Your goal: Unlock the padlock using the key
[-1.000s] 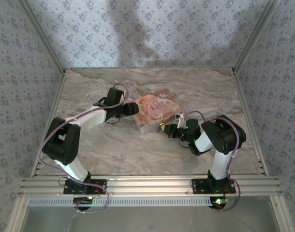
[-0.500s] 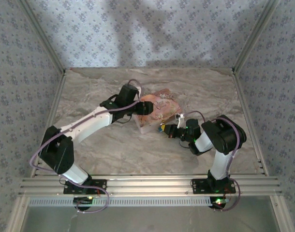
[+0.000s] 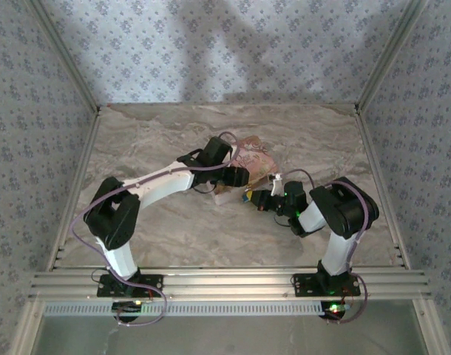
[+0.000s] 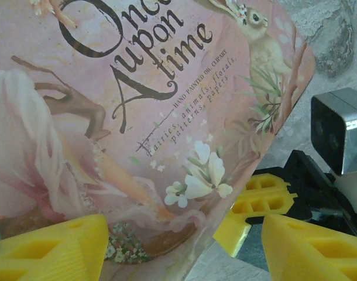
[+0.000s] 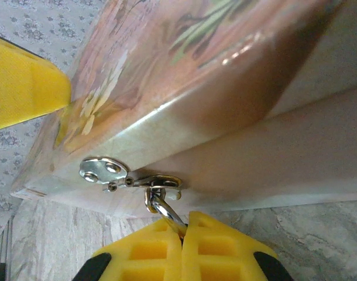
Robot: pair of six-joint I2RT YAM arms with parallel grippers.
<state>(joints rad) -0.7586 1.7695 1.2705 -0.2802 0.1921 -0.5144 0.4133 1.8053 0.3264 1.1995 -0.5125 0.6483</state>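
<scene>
On the marble table, your left gripper hangs spread wide over the pink box, holding nothing. Your right gripper is pinched tight on the padlock at the hasp on the box's side. You see just its metal shackle, with the body buried in the grip.

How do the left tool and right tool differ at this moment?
The left tool is open; the right tool is shut on the padlock shackle. The left tool is above the pink box lid; the right tool sits low at its front latch. Both have yellow fingers.
</scene>
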